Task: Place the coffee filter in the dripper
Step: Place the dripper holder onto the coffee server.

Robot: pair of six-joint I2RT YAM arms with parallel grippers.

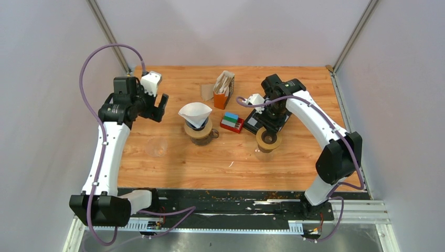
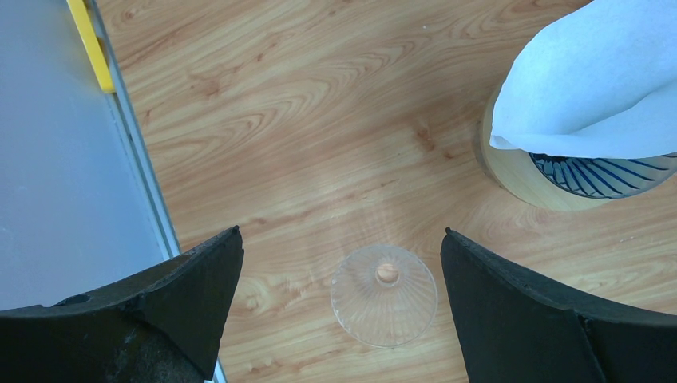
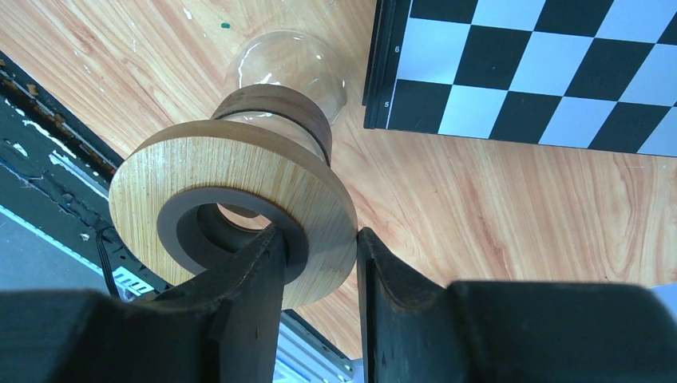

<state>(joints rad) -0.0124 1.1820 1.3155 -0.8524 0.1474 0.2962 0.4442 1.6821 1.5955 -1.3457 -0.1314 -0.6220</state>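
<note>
The white paper coffee filter [image 1: 195,112] stands open in a blue-ribbed dripper [image 2: 595,174], which sits in a wooden ring [image 1: 199,131] mid-table. In the left wrist view the filter [image 2: 587,80] fills the upper right corner. A clear ribbed glass cone [image 2: 384,294], also a dripper by its shape, lies on the table [image 1: 173,168] below my left gripper [image 2: 342,233]. That gripper [image 1: 159,109] hangs wide open and holds nothing. My right gripper [image 3: 319,239] is shut on a second wooden ring [image 3: 239,171], one finger inside its hole and one outside. This ring [image 1: 268,139] rests on a glass carafe [image 3: 287,60].
An orange box of filters [image 1: 223,92] stands at the back centre. Small coloured blocks [image 1: 231,122] lie right of the filter. A checkered board [image 3: 543,72] lies just behind the right gripper. A metal rail [image 2: 136,152] edges the table on the left.
</note>
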